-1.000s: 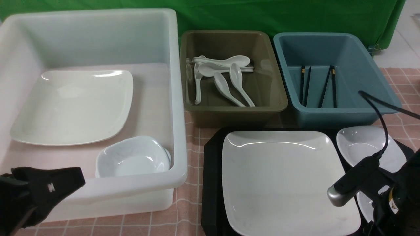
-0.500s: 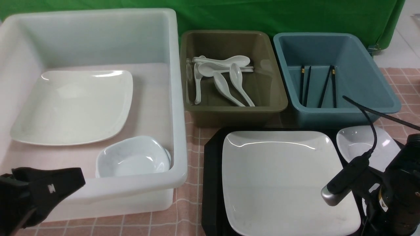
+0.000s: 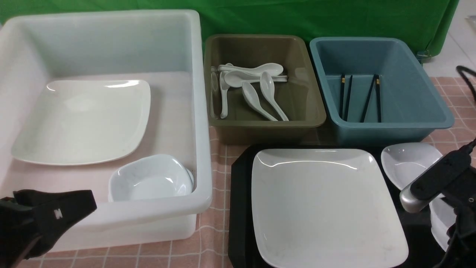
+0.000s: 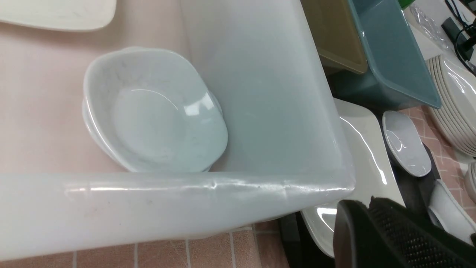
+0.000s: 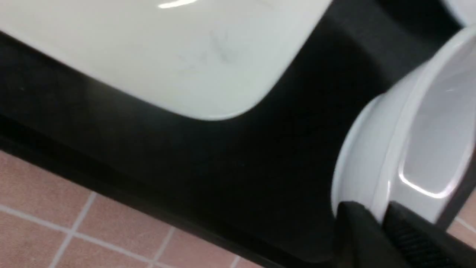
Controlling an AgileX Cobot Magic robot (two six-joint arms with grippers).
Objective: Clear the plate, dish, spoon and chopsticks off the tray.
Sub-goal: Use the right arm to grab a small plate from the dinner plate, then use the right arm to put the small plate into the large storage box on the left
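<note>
Left gripper (image 3: 85, 203): clamped shut, nothing in it, hanging low in front of the white tub's near wall, by its near left corner.
White tub (image 3: 202, 111): takes up the left side of the checked cloth (image 3: 219, 238). Another big plate (image 3: 83, 121) lies toward its left wall, and a small bowl (image 3: 150, 180) is tucked into its near right corner.
Olive tub (image 3: 256, 48): far middle of the cloth, with a heap of white spoons (image 3: 268, 85) toward its far end.
Blue tub (image 3: 394, 59): just right of the olive one, with two pairs of chopsticks (image 3: 342, 96) on its floor.
Tray (image 3: 240, 208): near right part of the cloth, right in front of the two smaller tubs.
Plate (image 3: 323, 204): flat on the tray, covering its left and middle.
Dish (image 3: 407, 163): far right corner of the tray, just beside the plate.
Bowl (image 3: 438, 225): near right edge of the tray, half hidden behind the right arm. Can't tell if it's off the tray.
Right gripper (image 5: 379, 219): pinched onto the bowl's rim, one finger on each side of the wall.
</note>
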